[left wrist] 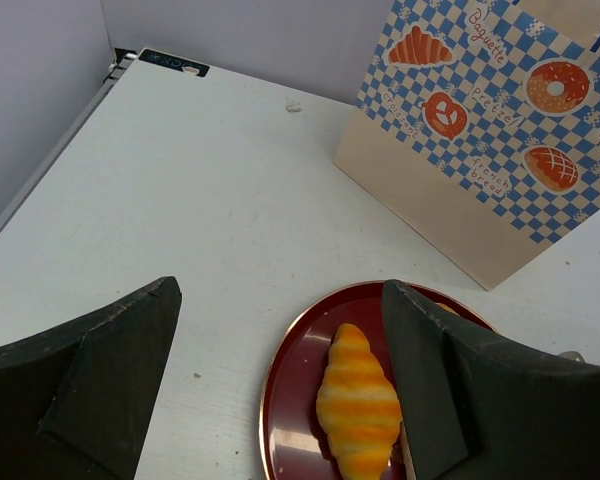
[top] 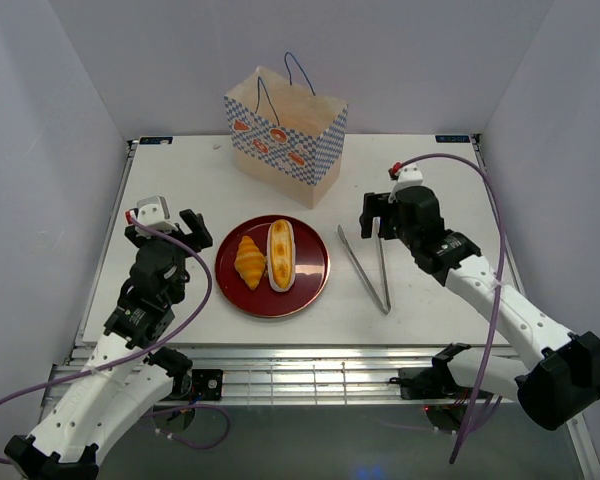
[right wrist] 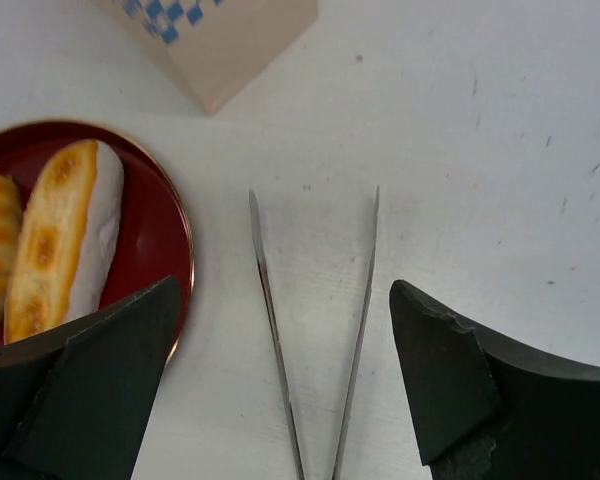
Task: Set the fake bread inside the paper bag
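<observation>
A golden croissant point(top: 249, 261) and an oblong cream-topped loaf point(top: 280, 254) lie side by side on a dark red plate point(top: 310, 278) at the table's middle. The paper bag point(top: 285, 134) stands upright behind the plate, its mouth open upward. My left gripper point(top: 173, 226) is open and empty, left of the plate; in the left wrist view the croissant point(left wrist: 358, 402) lies between its fingers. My right gripper point(top: 377, 214) is open and empty, above metal tongs point(top: 366, 267). In the right wrist view the loaf point(right wrist: 65, 232) lies to the left.
The metal tongs point(right wrist: 315, 330) lie on the white table right of the plate, arms spread toward the back. White walls close in the table on three sides. The bag point(left wrist: 500, 130) fills the upper right of the left wrist view.
</observation>
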You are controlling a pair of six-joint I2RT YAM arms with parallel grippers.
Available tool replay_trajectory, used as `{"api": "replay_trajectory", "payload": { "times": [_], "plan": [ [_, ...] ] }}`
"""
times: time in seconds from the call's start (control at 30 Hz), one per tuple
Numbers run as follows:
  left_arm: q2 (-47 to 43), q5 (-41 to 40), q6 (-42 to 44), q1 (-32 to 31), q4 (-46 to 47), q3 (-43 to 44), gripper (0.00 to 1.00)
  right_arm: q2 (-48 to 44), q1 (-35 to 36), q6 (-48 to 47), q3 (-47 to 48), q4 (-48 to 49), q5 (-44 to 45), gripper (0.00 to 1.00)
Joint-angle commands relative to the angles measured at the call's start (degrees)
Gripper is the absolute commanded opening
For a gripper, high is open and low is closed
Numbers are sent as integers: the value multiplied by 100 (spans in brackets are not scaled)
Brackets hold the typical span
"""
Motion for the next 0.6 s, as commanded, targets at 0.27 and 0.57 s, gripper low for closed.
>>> {"api": "replay_trajectory", "payload": {
  "times": [0.27, 0.57],
  "plan": [
    [-380, 46, 130, -23, 331, -136, 91, -915, 0, -43, 561, -77, 1162, 90],
    [-284, 10, 156, -23, 305, -136, 91, -1250, 8, 63, -2, -6, 1250, 90]
  ]
}}
